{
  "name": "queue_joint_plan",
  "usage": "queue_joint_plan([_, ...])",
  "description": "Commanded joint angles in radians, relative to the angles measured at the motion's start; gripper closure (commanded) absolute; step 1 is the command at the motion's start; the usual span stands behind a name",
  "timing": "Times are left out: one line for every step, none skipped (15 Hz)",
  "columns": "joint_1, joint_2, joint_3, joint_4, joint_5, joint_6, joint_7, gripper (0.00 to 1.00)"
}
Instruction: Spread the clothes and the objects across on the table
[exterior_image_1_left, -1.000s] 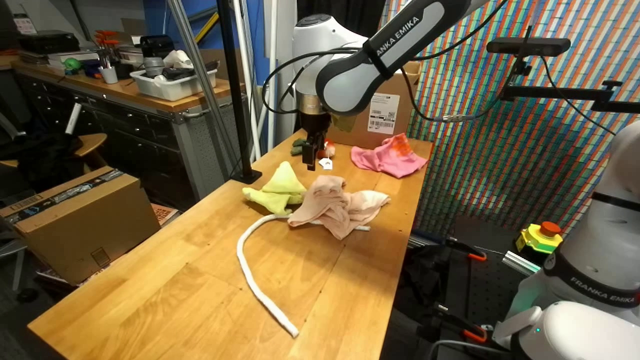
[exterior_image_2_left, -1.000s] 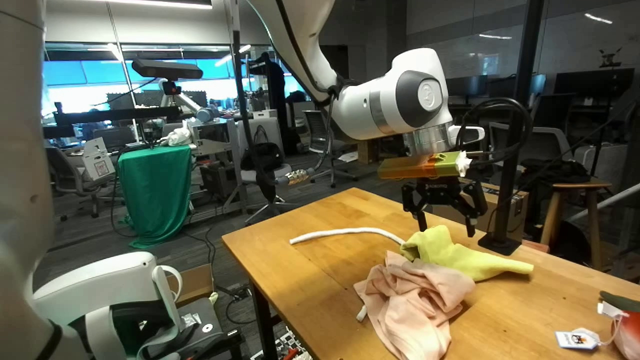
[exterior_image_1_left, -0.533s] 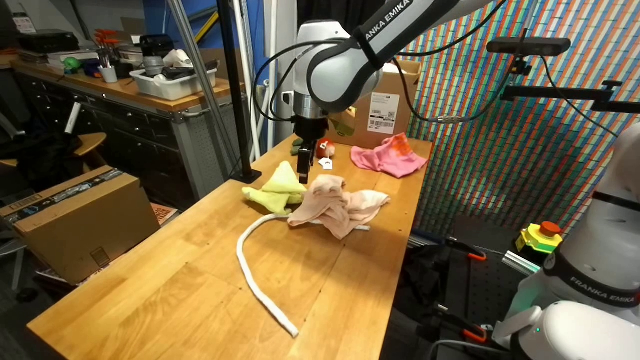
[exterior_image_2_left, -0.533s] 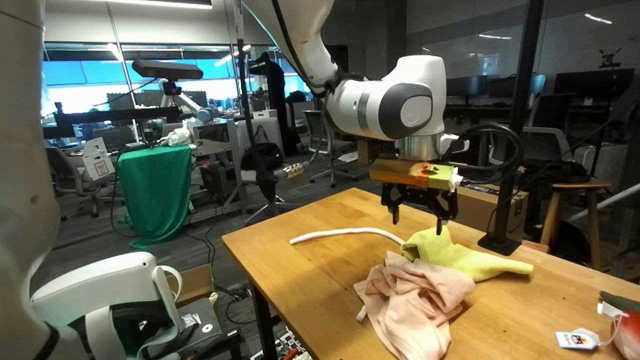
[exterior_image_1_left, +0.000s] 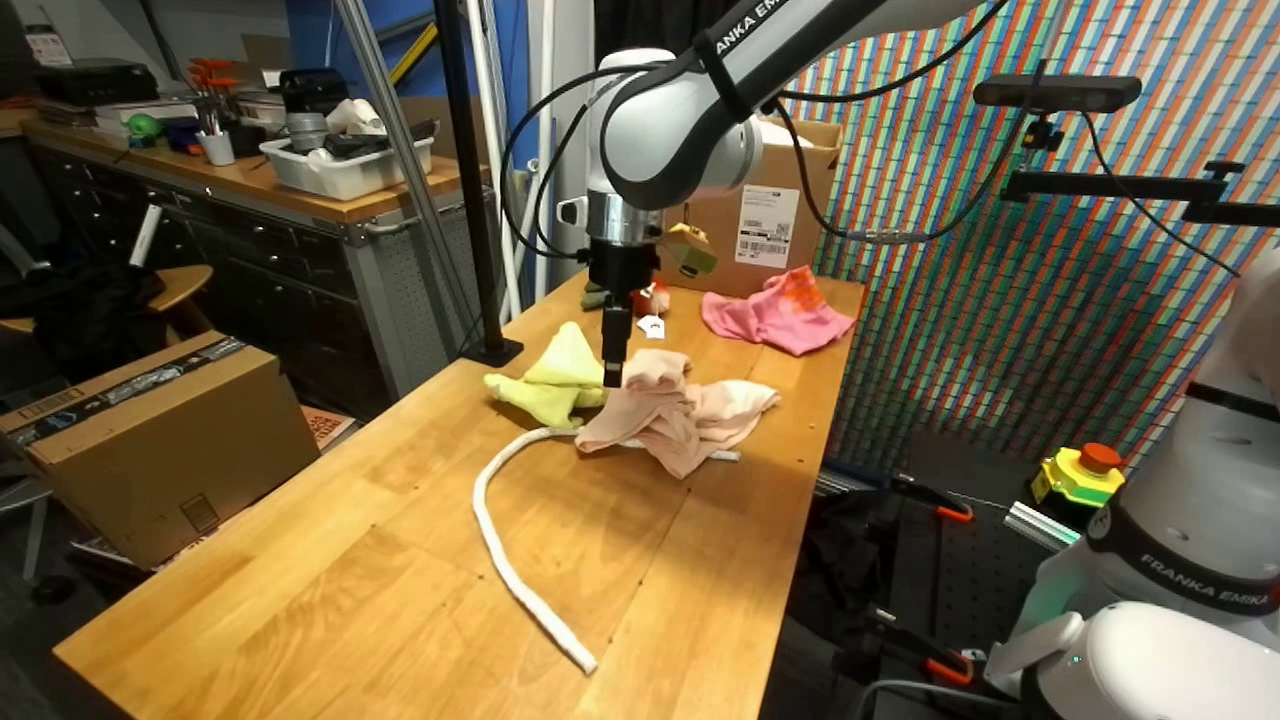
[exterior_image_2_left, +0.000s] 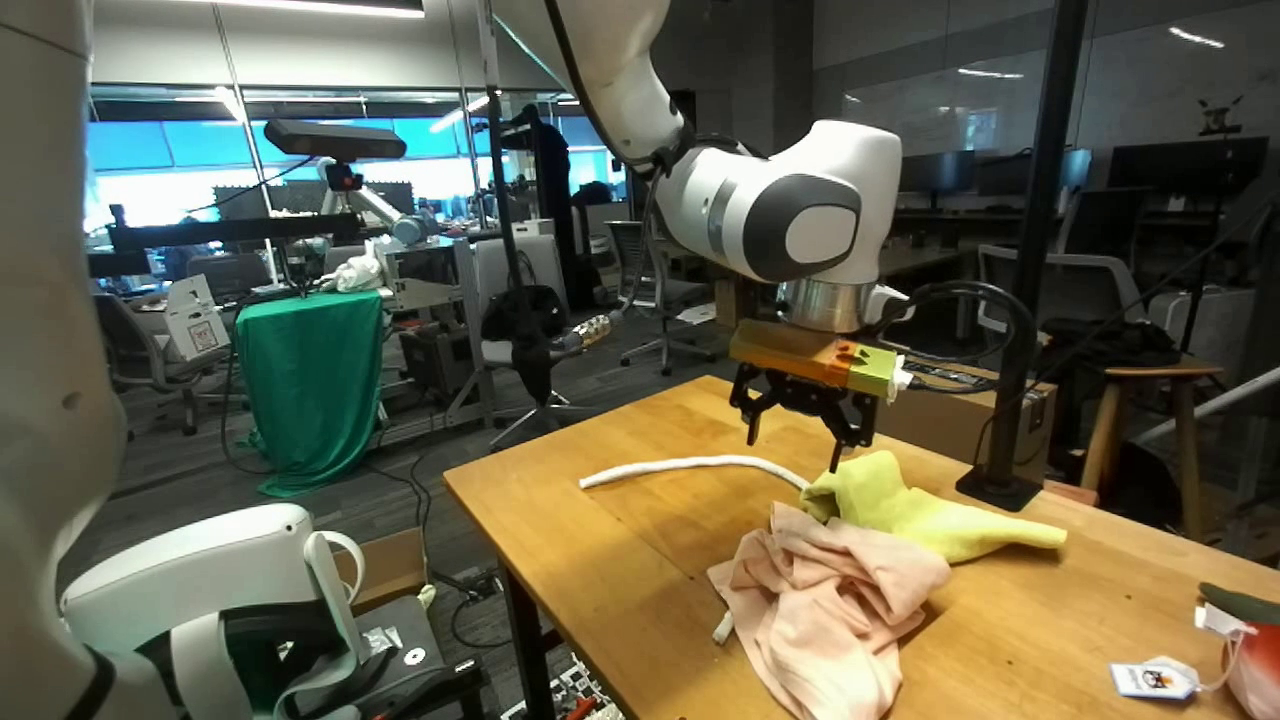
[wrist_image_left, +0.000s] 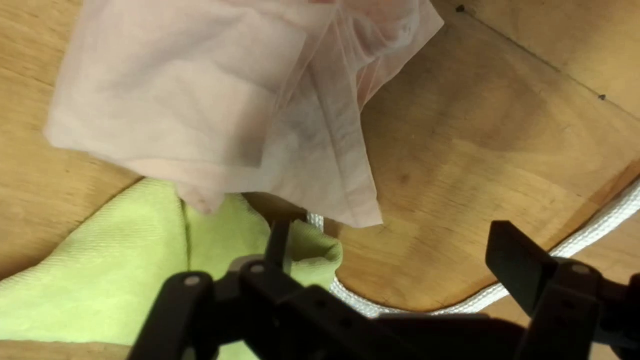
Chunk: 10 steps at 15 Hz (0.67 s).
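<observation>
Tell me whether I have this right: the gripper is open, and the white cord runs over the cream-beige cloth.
Not quite: the white cord runs under the cream-beige cloth, not over it. Both exterior views show one end emerging from beneath. The gripper is open, as you say.

The surface is light brown with thin darker lines. Near centre in an exterior view, a yellow-green cloth and a pale peach cloth; right of centre, a pink cloth patched with orange. Lower right in the wrist view, a white, braided cord. The claw is black.
</observation>
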Motion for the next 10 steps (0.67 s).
queue_joint_plan([-0.001,0.024,0.009,0.029,0.005,-0.054,-0.04,0.0])
queue_joint_plan([0.003,0.029,0.009,0.029,-0.003,-0.055,-0.041,0.0])
queue_joint_plan([0.007,0.034,0.01,0.028,-0.008,-0.055,-0.047,0.0])
queue_joint_plan([0.012,0.039,0.011,0.026,-0.013,-0.05,-0.048,0.0])
queue_joint_plan([0.015,0.043,0.015,0.025,-0.016,-0.046,-0.054,0.0])
queue_joint_plan([0.019,0.048,0.017,0.024,-0.02,-0.04,-0.055,0.0])
queue_joint_plan([0.024,0.053,0.021,0.025,-0.022,-0.036,-0.058,0.0])
queue_joint_plan([0.027,0.057,0.024,0.025,-0.024,-0.035,-0.063,0.0])
queue_joint_plan([0.034,0.06,0.025,0.024,-0.031,-0.027,-0.059,0.0])
queue_joint_plan([0.037,0.063,0.028,0.025,-0.033,-0.027,-0.062,0.0])
